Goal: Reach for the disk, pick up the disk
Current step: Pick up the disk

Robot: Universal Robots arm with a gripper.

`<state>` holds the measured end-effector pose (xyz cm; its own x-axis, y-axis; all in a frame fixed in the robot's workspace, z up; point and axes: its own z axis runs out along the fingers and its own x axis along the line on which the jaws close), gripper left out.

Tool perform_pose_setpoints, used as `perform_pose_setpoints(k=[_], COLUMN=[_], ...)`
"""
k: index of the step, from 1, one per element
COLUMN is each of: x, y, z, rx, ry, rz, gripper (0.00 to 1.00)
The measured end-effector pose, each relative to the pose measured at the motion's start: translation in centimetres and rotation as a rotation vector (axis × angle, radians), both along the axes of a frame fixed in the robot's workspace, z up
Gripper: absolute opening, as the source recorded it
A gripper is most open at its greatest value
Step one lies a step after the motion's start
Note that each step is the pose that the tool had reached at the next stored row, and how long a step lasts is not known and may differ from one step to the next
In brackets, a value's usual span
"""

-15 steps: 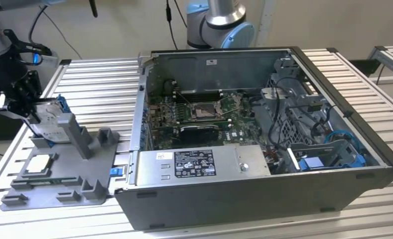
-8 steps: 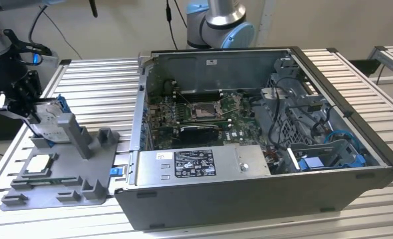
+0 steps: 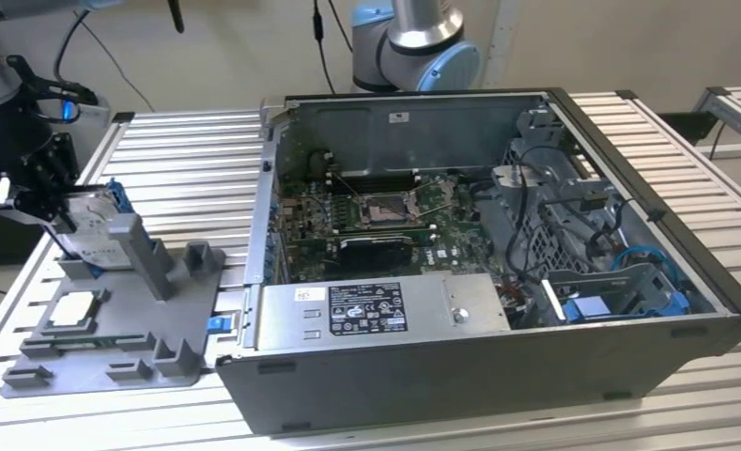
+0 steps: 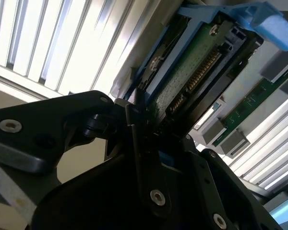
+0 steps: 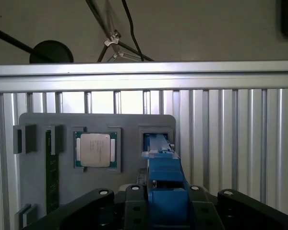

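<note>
Gripper [image 5: 166, 191] jaws clamping disk [image 4: 189, 76], its blue bracket edge sitting between them; disk standing tilted over gray fixture [image 3: 119, 324], exterior view's left, near open computer case [image 3: 470, 376].

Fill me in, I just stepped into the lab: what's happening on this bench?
The robot's gripper is at the upper edge of the disk, a silver hard drive in a blue bracket that stands tilted on the grey fixture. It is gripped. A processor chip lies on the same fixture, and an open computer case sits to the exterior view's right.
</note>
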<state>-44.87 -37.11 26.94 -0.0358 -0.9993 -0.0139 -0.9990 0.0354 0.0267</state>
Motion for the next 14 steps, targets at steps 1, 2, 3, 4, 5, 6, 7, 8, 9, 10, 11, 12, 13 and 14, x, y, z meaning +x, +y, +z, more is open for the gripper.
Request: perform_pose_setpoints(k=[1,2,3,4,5,6,7,8,9,10,11,12,13,14], x=[0.0,0.0,0.0,0.0,0.0,0.0,-0.01,-0.01,-0.01,-0.01,-0.01,-0.01,0.0,0.0], y=[0.0,0.0,0.0,0.0,0.0,0.0,0.01,0.01,0.01,0.01,0.01,0.01,0.01,0.0], z=[0.0,0.02,0.04,0.06,0.09,0.11,0.14,0.19,0.25,0.31,0.36,0.43,0.5,0.58], rx=[0.0,0.0,0.0,0.0,0.0,0.0,0.0,0.0,-0.0001,-0.0002,-0.0002,-0.0002,-0.0001,0.0], ry=[-0.0001,0.0,0.0,0.0,0.0,0.0,0.0,0.0001,0.0003,0.0003,0.0001,0.0001,0.0,0.0001], rz=[0.0,0.0,0.0,0.0,0.0,0.0,0.0,0.0,0.0,0.0,0.0,0.0,0.0,0.0], gripper=[0.0,0.0,0.0,0.0,0.0,0.0,0.0,0.0,0.0,0.0,0.0,0.0,0.0,0.0])
